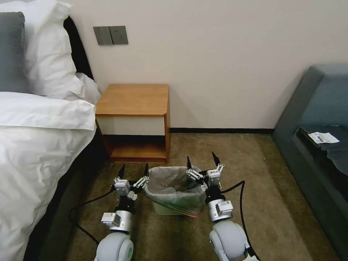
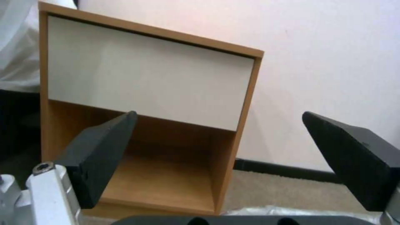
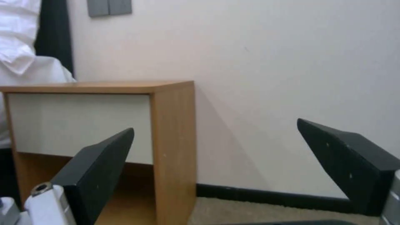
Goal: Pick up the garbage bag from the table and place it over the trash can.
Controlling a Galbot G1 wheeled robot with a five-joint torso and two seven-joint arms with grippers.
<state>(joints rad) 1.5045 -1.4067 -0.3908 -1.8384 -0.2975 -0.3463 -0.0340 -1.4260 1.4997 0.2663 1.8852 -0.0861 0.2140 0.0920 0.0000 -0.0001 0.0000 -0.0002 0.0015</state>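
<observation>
Two grippers spread wide, holding nothing: left gripper point(image 1: 134, 170) beside the trash can point(image 1: 170, 208), right gripper point(image 1: 201, 162) at its far right rim | garbage bag point(image 1: 174, 185) draped over the can on carpet | table point(image 1: 136, 119) just behind, tabletop bare | bed point(image 1: 36, 145) left, sofa point(image 1: 315, 145) right | open carpet between

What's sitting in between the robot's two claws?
In the head view, the small pale green plastic trash can, lined with the crinkly grey garbage bag, stands between the open left gripper and open right gripper.
</observation>
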